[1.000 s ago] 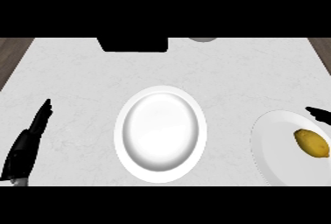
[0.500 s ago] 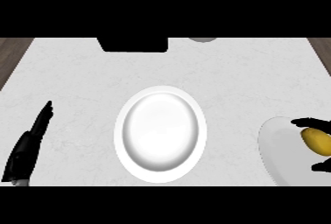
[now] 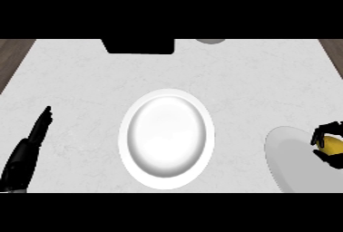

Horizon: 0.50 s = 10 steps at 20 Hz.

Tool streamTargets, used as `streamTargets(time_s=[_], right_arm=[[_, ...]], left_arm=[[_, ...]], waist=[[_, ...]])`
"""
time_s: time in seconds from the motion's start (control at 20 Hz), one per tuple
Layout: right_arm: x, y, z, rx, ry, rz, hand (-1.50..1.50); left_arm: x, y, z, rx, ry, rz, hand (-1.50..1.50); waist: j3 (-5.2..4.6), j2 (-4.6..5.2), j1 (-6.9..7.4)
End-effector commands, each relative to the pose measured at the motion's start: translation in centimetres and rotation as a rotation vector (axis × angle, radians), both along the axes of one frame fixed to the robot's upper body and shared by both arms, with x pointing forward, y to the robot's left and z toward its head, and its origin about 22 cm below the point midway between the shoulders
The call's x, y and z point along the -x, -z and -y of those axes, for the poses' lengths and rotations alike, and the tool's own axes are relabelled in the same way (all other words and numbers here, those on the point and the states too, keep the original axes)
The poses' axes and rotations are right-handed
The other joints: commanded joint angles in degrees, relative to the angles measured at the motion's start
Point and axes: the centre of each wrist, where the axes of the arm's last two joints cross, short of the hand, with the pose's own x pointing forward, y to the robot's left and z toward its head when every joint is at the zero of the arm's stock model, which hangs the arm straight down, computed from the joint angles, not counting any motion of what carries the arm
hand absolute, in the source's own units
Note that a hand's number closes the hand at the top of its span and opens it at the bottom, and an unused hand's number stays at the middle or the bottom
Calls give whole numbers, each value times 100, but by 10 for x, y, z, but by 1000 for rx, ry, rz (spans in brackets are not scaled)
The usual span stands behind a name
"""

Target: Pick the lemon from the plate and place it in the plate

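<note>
lemon (image 3: 333, 145) on the right-edge plate (image 3: 285, 154), right hand (image 3: 321, 134) curled round it, its long axis hidden; left hand (image 3: 30, 147) straight-fingered at lower left, well apart from the centre plate (image 3: 166, 93).

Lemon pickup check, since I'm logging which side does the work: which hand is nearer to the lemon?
Right. The right hand curls its fingers round the lemon on the right-edge plate; the left hand rests open at the far left, beyond the centre plate.
</note>
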Motion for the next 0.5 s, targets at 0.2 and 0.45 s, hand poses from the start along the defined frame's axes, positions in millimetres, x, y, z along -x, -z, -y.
streamTargets(time_s=[0.2, 0.45], right_arm=[[-23, -3, -44, 337, 115, 146, 150], [-27, -8, -74, 563, 253, 347, 150]], left_arm=[[-7, 4, 7, 9, -14, -8, 0], [-4, 2, -2, -9, -31, -18, 0]], waist=[[2, -27, -118], [5, -47, -191]])
